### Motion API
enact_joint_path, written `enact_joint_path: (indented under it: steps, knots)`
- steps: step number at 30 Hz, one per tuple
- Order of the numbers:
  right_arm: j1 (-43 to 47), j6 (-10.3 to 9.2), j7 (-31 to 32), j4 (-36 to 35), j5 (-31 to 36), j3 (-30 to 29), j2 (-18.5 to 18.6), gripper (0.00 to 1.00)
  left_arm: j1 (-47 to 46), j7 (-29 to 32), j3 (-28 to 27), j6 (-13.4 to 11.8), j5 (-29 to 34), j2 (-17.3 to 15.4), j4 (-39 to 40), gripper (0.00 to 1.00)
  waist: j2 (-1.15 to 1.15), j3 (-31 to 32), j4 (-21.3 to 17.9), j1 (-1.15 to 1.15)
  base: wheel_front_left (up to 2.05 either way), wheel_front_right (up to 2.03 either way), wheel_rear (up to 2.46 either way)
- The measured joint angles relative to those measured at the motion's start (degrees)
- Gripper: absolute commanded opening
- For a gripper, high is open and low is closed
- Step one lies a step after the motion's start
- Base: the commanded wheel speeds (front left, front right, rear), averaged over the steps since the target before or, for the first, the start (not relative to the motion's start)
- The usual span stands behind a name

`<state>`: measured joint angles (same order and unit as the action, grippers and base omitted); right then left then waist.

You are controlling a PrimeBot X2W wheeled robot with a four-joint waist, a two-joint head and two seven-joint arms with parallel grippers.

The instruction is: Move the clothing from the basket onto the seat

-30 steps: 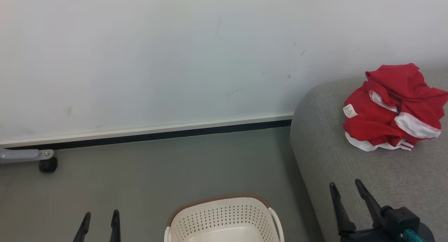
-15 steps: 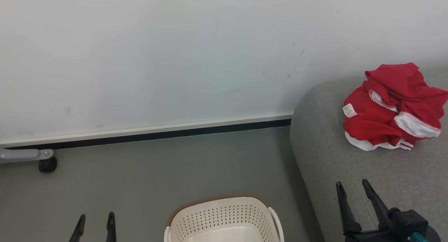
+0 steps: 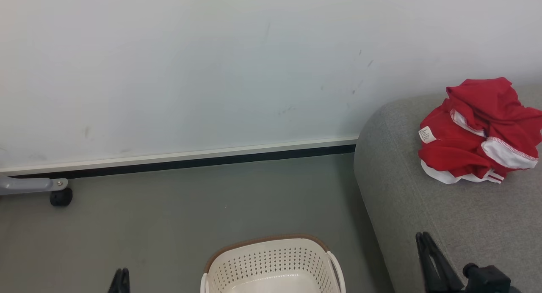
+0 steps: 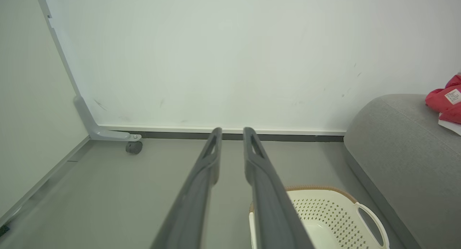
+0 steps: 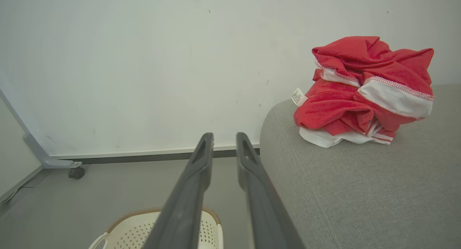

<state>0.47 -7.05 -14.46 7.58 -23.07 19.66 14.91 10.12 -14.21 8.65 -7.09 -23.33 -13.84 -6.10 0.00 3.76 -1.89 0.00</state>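
The clothing [image 5: 360, 98] lies bunched on the seat [image 5: 360, 198], ahead and right of the right hand [image 5: 224, 135], and the print on its white label [image 5: 298, 96] is too small to read. The basket [image 3: 271, 259], its visible inside bare plastic, sits between that hand and the left hand [image 4: 232, 131]. Both hands are narrowly parted and hold nothing.

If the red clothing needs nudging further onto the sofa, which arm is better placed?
Likely the right. The right gripper hangs over the grey sofa, on the same side as the red clothing; the left gripper is over the floor, with the basket between it and the sofa.
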Motion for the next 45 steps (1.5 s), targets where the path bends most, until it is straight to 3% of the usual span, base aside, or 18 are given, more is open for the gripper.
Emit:
enact_joint_path:
  steps: [10, 45]
  knots:
    - [1.8, 0.69, 1.3, 2.2, -3.1, -1.3, -1.5, 0.00, 0.7, 1.5, -0.5, 0.6, -2.8, 1.6, -2.3, 0.00, 0.00, -0.3, 0.1, 0.01, 0.00, 0.00, 0.00]
    - [-0.3, 5.12, 8.5, 4.7, -26.0, -10.4, -5.4, 0.00, -4.1, 8.5, -5.1, 5.2, -26.1, 4.9, -5.1, 0.00, 0.00, -1.5, 0.7, 0.01, 0.00, 0.00, 0.00]
